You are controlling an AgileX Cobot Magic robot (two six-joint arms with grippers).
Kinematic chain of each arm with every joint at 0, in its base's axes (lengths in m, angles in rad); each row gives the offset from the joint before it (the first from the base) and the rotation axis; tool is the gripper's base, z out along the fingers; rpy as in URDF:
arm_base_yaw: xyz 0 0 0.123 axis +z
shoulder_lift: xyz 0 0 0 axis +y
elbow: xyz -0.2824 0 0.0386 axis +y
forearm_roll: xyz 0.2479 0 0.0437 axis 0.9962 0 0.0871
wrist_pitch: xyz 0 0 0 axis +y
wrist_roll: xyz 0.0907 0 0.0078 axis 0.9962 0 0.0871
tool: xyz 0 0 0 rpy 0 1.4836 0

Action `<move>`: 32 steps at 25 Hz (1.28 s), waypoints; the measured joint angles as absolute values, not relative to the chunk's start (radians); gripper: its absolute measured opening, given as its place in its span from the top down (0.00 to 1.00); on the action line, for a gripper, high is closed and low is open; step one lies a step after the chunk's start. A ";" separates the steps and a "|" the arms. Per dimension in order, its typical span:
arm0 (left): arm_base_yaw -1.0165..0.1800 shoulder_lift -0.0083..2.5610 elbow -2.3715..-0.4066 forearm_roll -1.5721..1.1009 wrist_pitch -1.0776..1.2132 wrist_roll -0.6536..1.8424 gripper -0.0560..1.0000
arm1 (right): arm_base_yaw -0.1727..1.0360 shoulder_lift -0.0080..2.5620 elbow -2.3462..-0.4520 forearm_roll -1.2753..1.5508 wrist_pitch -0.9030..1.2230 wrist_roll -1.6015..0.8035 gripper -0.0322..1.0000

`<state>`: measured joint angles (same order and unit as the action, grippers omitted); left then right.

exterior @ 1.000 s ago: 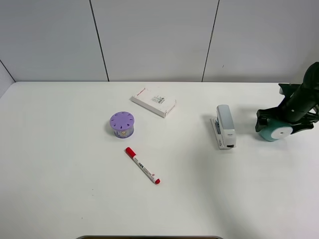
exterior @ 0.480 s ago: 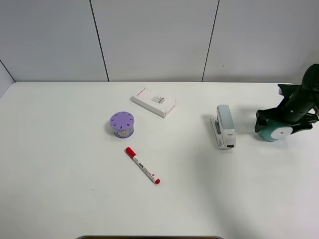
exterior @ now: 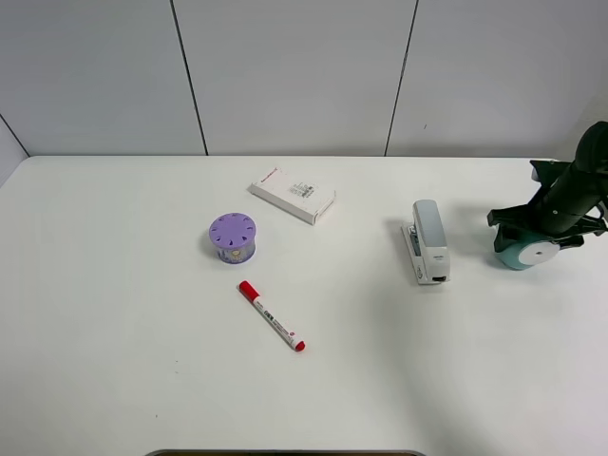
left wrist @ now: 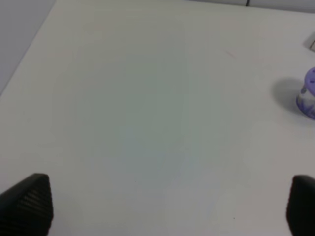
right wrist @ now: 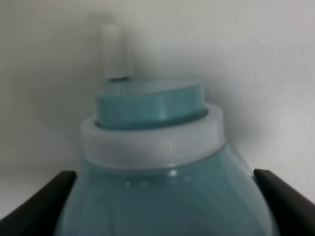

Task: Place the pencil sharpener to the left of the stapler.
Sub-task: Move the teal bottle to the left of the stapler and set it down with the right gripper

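Pencil sharpener [exterior: 525, 249] is on the far right of the table [exterior: 114, 313], right of the stapler [exterior: 429, 241] and apart from it. My right gripper [exterior: 538, 231] is clamped on it, one black finger on each flank. The right wrist view is filled with glossy teal plastic, a white ribbed collar and a small white stub behind it.

Left gripper [left wrist: 157, 206] has its jaws wide apart over bare table, holding nothing; its ribbed black fingertips [left wrist: 27, 204] show at the frame corners.

Near to far on the high view:
- Table is matte white, flat and smooth.
- Red-capped marker [exterior: 272, 316] has a white barrel and lies diagonally, nearest me.
- Purple round container [exterior: 233, 237] is a short cylinder with a ring of holes on top, just behind the marker.
- Stapler is long and narrow with a silver-grey top arm, lengthwise toward me.
- White flat box [exterior: 293, 194] is rectangular with one red edge, furthest back.
- Wall [exterior: 294, 76] is plain grey panels with dark seams.
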<state>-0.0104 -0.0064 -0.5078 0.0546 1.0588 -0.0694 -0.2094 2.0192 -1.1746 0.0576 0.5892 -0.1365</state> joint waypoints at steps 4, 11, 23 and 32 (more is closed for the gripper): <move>-0.010 -0.006 -0.508 0.055 1.059 -0.069 0.04 | -0.209 2.019 -1.175 0.057 0.589 -0.135 0.31; -0.010 -0.006 -0.508 0.056 1.059 -0.069 0.04 | -0.209 2.019 -1.175 0.057 0.588 -0.135 0.31; -0.010 -0.006 -0.508 0.056 1.059 -0.069 0.04 | -0.209 2.019 -1.175 0.057 0.588 -0.135 0.31; -0.010 -0.006 -0.508 0.056 1.059 -0.069 0.04 | -0.209 2.015 -1.175 0.054 0.594 -0.135 0.31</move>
